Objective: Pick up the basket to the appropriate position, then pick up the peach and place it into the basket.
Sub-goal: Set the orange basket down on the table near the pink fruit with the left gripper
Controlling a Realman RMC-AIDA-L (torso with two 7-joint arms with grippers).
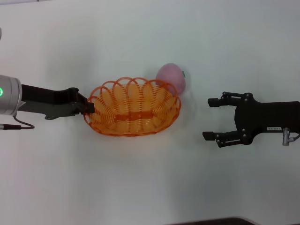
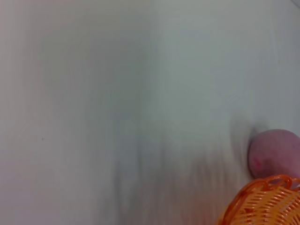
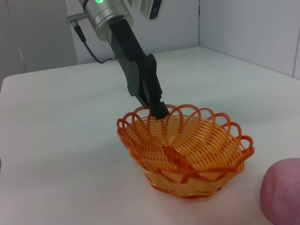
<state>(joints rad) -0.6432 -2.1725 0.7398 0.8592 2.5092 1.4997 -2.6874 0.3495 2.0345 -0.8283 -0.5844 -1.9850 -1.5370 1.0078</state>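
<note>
The orange basket (image 1: 133, 112) sits mid-table. My left gripper (image 1: 89, 107) is shut on its left rim; the right wrist view shows the black fingers (image 3: 159, 112) pinching a rim loop of the basket (image 3: 185, 150). The pink peach (image 1: 171, 78) lies on the table just behind the basket's right end, touching or nearly touching the rim. The peach also shows in the left wrist view (image 2: 274, 152) beside the basket rim (image 2: 262, 204), and in the right wrist view (image 3: 283, 190). My right gripper (image 1: 207, 118) is open and empty, to the right of the basket.
The white table (image 1: 140, 187) carries nothing else. Its front edge (image 1: 225, 221) shows as a dark strip at the bottom of the head view. A wall (image 3: 253, 28) stands behind the table in the right wrist view.
</note>
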